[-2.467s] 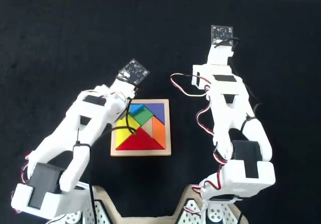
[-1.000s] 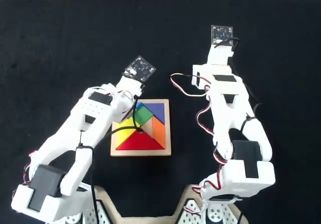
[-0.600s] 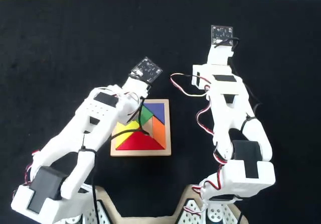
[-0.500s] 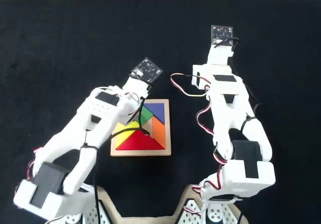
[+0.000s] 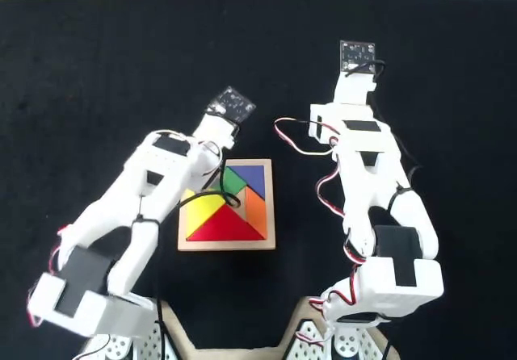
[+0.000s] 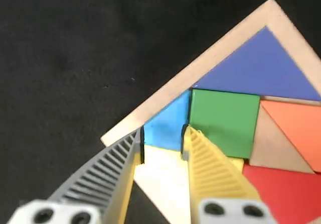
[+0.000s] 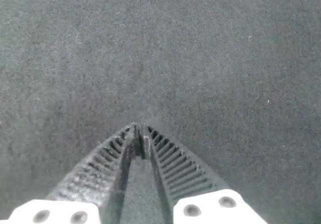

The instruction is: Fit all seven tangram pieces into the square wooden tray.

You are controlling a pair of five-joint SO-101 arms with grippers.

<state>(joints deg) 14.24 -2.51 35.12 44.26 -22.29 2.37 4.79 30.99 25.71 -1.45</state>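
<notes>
The square wooden tray [image 5: 226,244] lies mid-table between the two arms. In it I see yellow [image 5: 202,211], red [image 5: 226,228], orange [image 5: 255,209], green [image 5: 234,184] and dark blue [image 5: 254,177] pieces. My left gripper [image 6: 163,139] hangs over the tray's far left corner. Its grey and yellow fingers [image 6: 208,166] are part open on either side of the light blue piece [image 6: 163,126]. That piece lies beside the green square [image 6: 223,121] against the tray rim [image 6: 165,91]. My right gripper [image 7: 139,133] is shut and empty above bare black cloth, behind the tray to the right.
A pale wood-coloured triangle [image 6: 268,148] shows between the green, orange and red pieces. Black cloth [image 5: 97,77] covers the whole table. The right arm [image 5: 363,158] stands just right of the tray. The arms' bases sit at the front edge.
The left arm's wrist shifted slightly right over the tray's far edge, with the light blue piece under it. The right arm has not moved.
</notes>
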